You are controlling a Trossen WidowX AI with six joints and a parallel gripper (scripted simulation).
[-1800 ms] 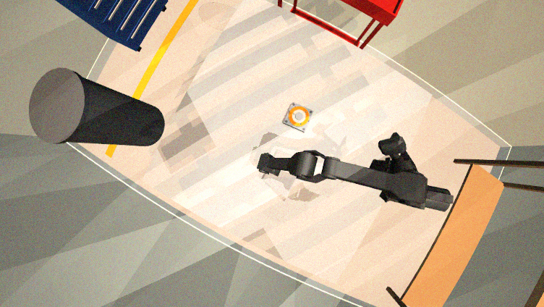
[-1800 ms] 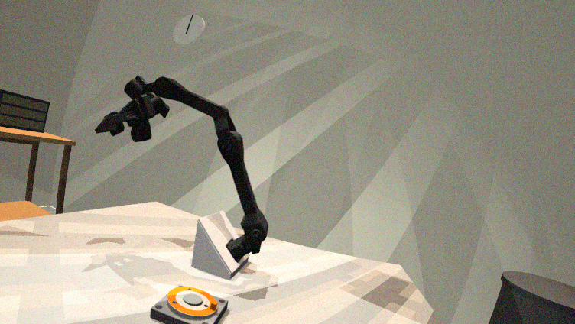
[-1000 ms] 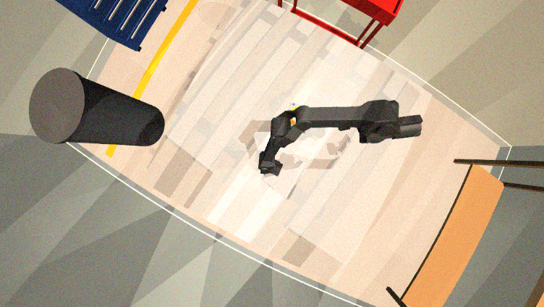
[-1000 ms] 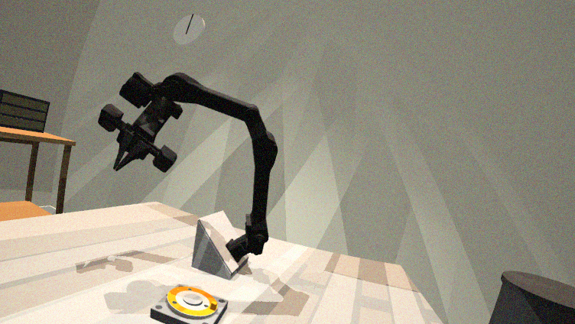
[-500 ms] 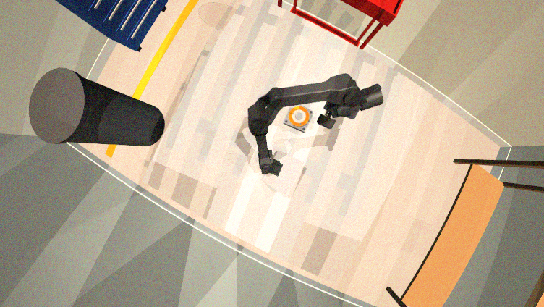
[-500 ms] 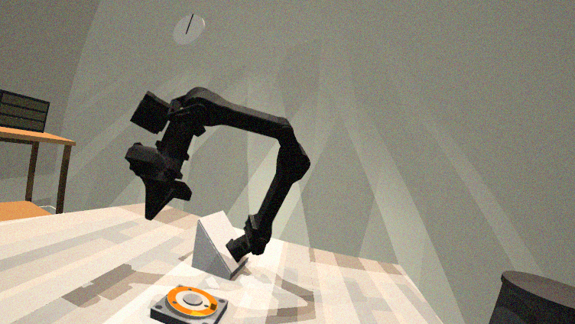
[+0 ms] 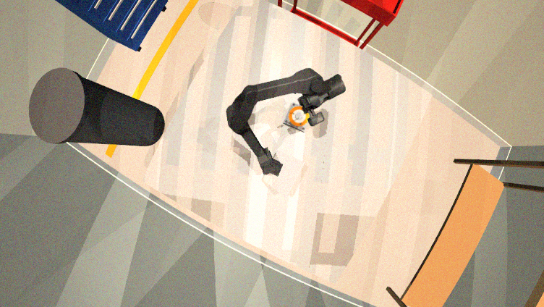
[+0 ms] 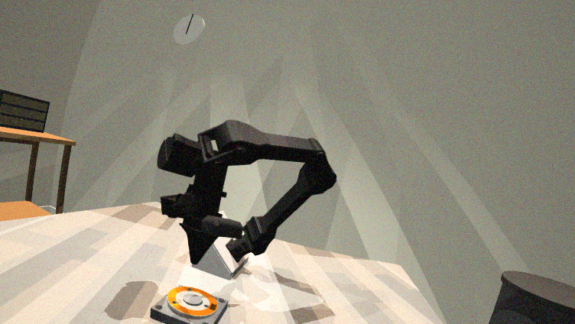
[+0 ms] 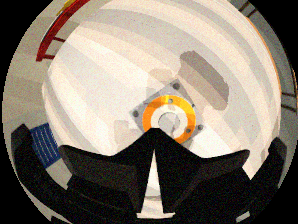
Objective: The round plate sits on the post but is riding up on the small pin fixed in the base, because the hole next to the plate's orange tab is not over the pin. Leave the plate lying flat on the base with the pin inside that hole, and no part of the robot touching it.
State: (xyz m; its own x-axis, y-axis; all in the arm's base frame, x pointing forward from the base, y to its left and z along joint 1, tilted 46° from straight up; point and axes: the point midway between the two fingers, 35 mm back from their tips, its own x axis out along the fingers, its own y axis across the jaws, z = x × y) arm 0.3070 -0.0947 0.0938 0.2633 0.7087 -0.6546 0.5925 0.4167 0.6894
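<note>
The orange-and-white round plate sits around the grey central post on the square grey base. A small dark orange tab shows at its right front in the exterior view; the wrist view does not show it plainly. The plate's rim looks raised above the base; the pin and any exact tilt cannot be made out. My gripper is shut and empty, pointing down above the table, apart from the plate. Its fingers overlap the plate's near edge in the wrist view.
A pale wedge-shaped block stands behind the base, beside the arm's foot. A dark cylinder stands at one side. A red cart, a blue rack and an orange shelf stand farther out.
</note>
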